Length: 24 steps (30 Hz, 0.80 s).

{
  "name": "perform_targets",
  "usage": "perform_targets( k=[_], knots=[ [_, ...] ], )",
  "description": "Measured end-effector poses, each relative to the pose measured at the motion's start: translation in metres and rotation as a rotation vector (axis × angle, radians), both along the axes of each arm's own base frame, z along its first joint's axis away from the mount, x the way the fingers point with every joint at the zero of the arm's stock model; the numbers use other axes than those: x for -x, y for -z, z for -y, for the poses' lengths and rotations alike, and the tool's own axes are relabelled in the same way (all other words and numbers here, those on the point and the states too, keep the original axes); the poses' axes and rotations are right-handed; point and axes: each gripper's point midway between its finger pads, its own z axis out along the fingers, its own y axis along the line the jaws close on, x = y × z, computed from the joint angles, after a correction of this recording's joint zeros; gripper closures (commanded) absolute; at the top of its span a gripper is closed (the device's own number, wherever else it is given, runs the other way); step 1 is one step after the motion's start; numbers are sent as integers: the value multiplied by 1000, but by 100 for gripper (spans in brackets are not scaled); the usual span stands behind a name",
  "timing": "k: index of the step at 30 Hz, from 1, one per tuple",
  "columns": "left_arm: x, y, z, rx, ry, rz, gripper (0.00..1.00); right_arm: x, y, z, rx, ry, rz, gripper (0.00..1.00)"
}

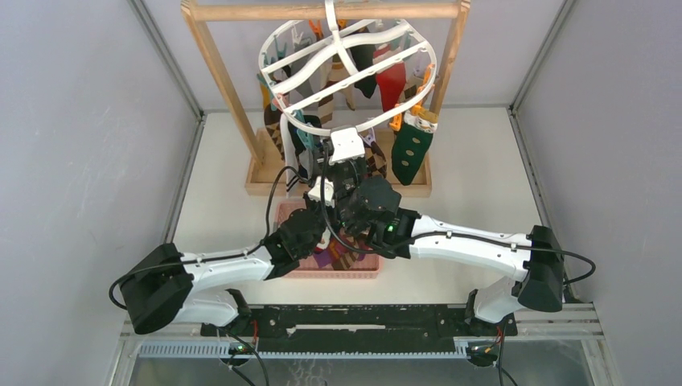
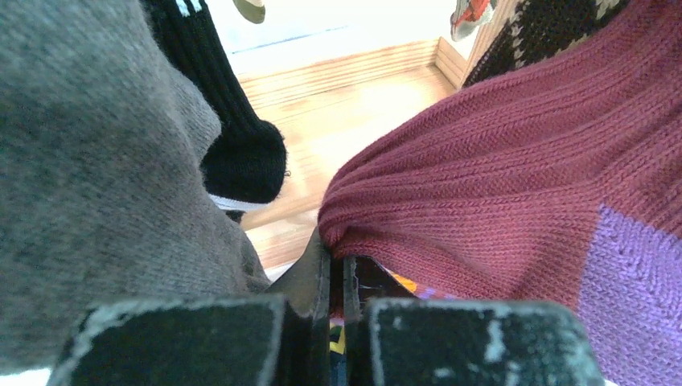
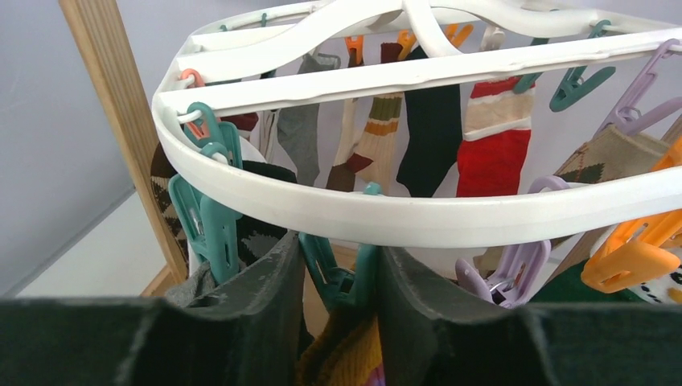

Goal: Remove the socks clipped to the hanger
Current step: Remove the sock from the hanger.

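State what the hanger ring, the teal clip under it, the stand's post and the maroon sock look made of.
The hanger ring: white plastic, likely moulded; smooth, slightly glossy. The teal clip: smooth plastic, faint sheen. The stand's post: pale, unfinished-looking wood, grain visible. The maroon sock: matte ribbed knit fabric; fibre cannot be told.

White hanger (image 1: 341, 48) with socks (image 1: 392, 84) on wooden frame (image 1: 241, 11)

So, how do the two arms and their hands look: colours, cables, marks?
Both the left arm and right arm have white links with bulky black joints, and thin black cables run along them. A small green light glows near the right wrist. The left hand has black fingers with whitish scuffs; the right hand looks dark grey.
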Motion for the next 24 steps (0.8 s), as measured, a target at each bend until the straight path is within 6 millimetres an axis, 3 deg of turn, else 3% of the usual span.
perform_targets(
  k=[2, 5, 6, 15, 18, 21, 24],
  knots=[
    [0, 1, 0, -2, 0, -1, 100, 0, -1, 0, -2, 0, 2, 72],
    [-1, 1, 0, -3, -2, -2, 100, 0, -1, 0, -3, -1, 4, 96],
    [-1, 1, 0, -3, -2, -2, 100, -1, -1, 0, -6, -3, 3, 100],
    [2, 14, -5, -27, -3, -19, 100, -6, 2, 4, 0, -9, -13, 100],
    [3, 16, -7, -29, -4, -21, 100, -6, 1, 5, -3, -16, -16, 94],
    [6, 13, -12, -19, -4, -15, 100, -7, 2, 7, -8, -25, -26, 68],
    [10, 6, -17, -1, -4, -5, 100, -8, 2, 9, -20, -35, -35, 53]
  ],
)
